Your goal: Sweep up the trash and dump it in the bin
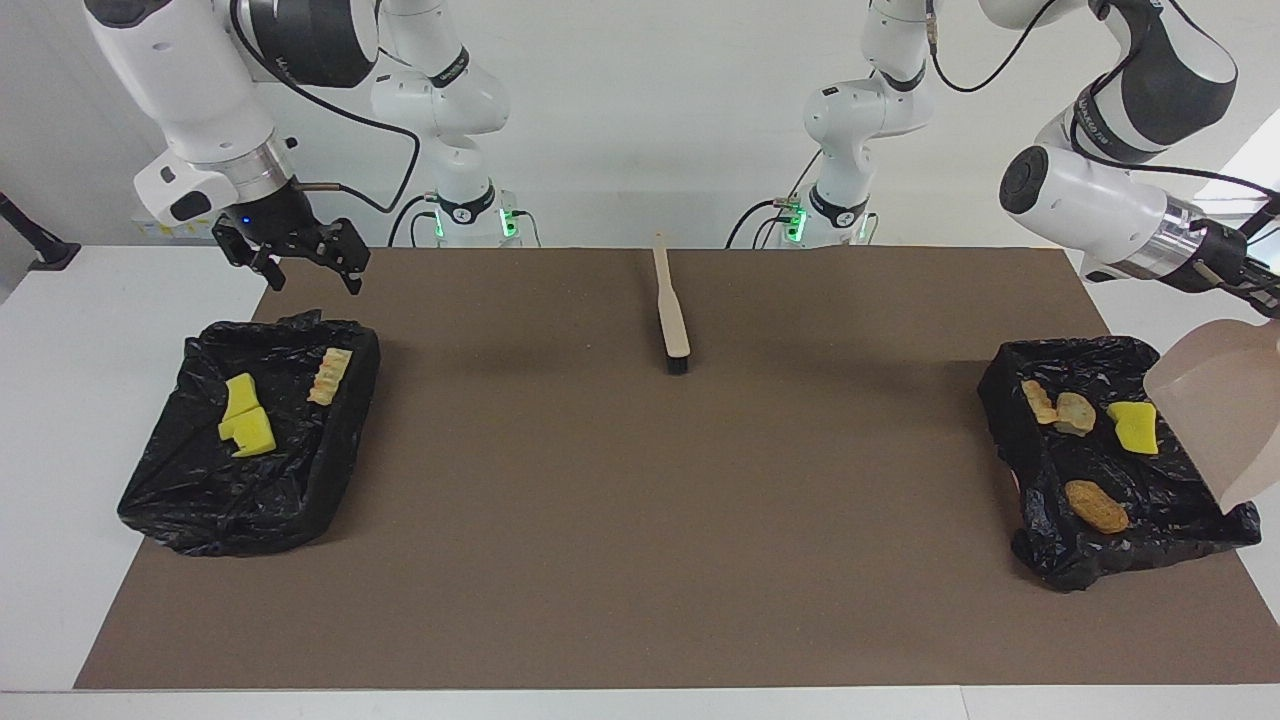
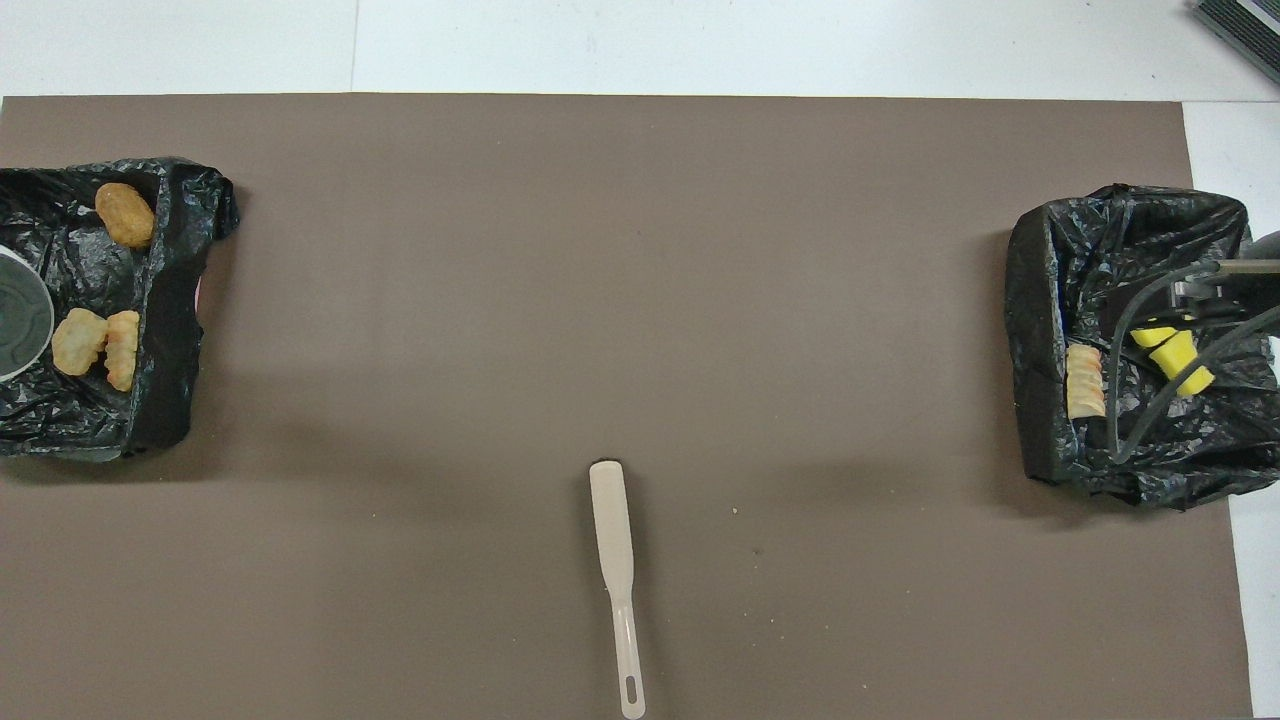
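Small lettering ran along the dark band of each raised arm's forearm, the left arm (image 1: 1120,105) at two o'clock and the right arm (image 1: 290,60) at ten o'clock, but it could not be read.

A robotics lab, set up for a test. Two white robot arms (image 1: 440,110) stand bolted at the far edge of a white table (image 1: 60,400), loose black cables trailing from them and green lights glowing at their bases. A plain brown mat (image 1: 620,500) covers the tabletop as a marked work area, and the wall (image 1: 640,120) beyond is bare white, without furniture or household fittings.
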Controlling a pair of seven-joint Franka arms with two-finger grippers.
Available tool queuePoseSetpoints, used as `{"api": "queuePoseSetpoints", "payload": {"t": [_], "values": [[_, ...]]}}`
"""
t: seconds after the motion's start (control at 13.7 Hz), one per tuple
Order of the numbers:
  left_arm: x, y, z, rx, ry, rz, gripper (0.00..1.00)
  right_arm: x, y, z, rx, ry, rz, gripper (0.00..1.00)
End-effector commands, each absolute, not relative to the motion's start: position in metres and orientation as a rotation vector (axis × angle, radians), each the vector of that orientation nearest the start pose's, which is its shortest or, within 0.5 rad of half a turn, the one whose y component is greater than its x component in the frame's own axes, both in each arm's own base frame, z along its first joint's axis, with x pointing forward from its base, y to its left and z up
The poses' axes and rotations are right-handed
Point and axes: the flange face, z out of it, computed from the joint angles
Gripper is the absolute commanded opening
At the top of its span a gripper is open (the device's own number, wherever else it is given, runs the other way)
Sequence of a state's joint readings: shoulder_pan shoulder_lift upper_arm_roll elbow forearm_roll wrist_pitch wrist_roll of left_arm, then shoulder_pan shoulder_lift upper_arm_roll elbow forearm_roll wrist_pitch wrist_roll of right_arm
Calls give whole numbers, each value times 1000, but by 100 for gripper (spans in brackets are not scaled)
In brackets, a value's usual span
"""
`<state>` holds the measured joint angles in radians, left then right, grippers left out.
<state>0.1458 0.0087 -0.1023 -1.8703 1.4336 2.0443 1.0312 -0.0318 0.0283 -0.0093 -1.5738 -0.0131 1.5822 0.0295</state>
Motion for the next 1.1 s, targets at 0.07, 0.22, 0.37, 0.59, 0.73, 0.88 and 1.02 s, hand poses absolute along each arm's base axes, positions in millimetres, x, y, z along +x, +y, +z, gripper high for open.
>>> {"api": "queuePoseSetpoints", "payload": {"t": [0.07,0.22,0.37,0.59,0.73,0.88,1.02], "values": [[596,64,592,-1318,1414,607,0,558,-23,609,-3138,125,24,100],[594,34,590,-1345,1422,626,0,558,-23,609,-3138,125,24,100],[589,-5,595,-1430,1429,633,0,558,-24,608,-3137,128,29,100],[573,-66,593,-1506,1479,662,0,558,-23,608,-3137,125,29,100],[558,-105,593,-1581,1521,644,0,558,-24,609,-3137,128,26,100],[542,-136,589,-1737,1459,573,0,558,-24,608,-3137,128,29,100],[525,-165,584,-1931,1402,510,0,558,-23,608,-3137,125,29,100]]}}
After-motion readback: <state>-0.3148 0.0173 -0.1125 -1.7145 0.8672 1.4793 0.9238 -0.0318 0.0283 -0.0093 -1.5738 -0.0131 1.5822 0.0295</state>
